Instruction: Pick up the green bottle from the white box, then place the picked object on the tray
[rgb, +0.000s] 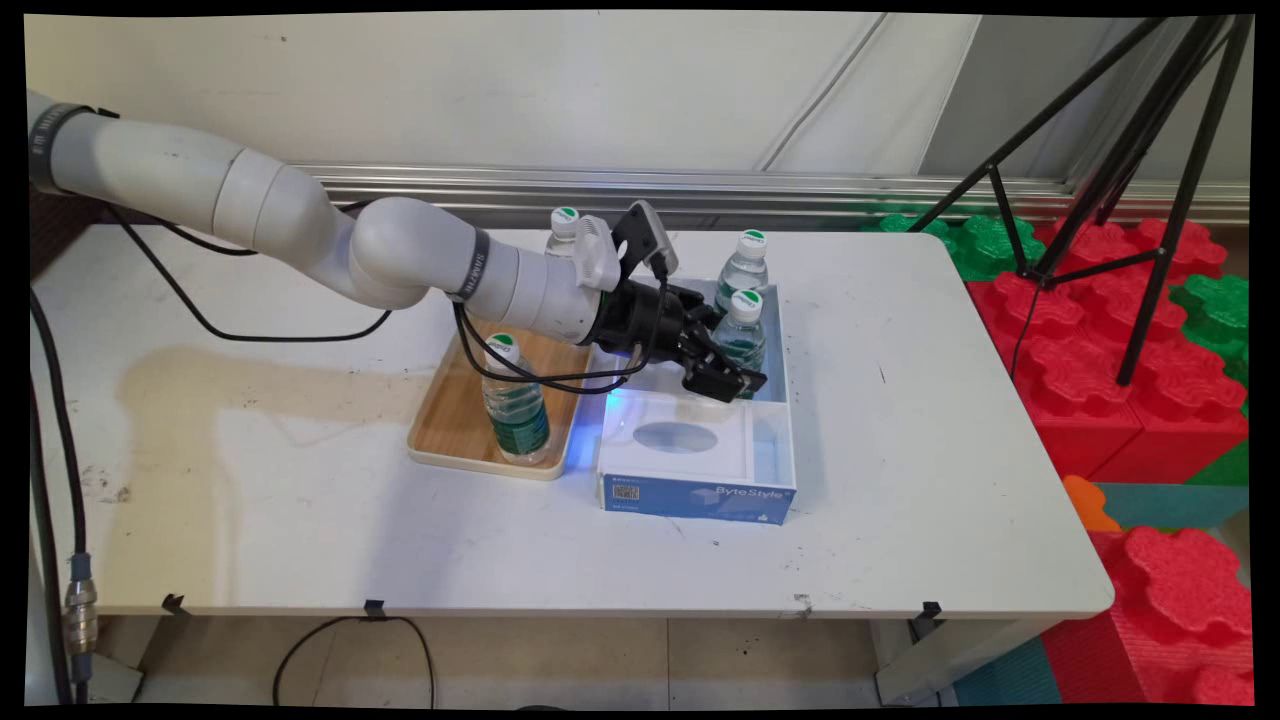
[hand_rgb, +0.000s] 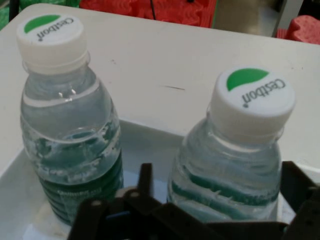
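A white worktop (rgb: 900, 480) carries a wooden tray (rgb: 455, 415) and, just to its right, a white open box (rgb: 770, 440) whose blue front reads "ByteStyle". Beyond the worktop's right edge lie red and green foam blocks (rgb: 1130, 330), with a black tripod (rgb: 1150, 180) standing among them. The white arm (rgb: 300, 220) reaches in from the upper left, stretched nearly level and tipped slightly down, black cables hanging below it, and its wrist passes over the tray into the box. One water bottle (rgb: 517, 405) with a green label stands upright on the tray beneath the arm; another bottle (rgb: 562, 232) shows behind the wrist. Two more stand in the box's far part: the rear bottle (hand_rgb: 70, 140) to the left in the hand view, and the nearer bottle (hand_rgb: 235, 170), both with white caps lettered "Cestbon" beside a green patch. The black claw (hand_rgb: 215, 210) stands apart, its fingers (hand_rgb: 297, 187) flanking the nearer bottle's lower body, not visibly pressing it.
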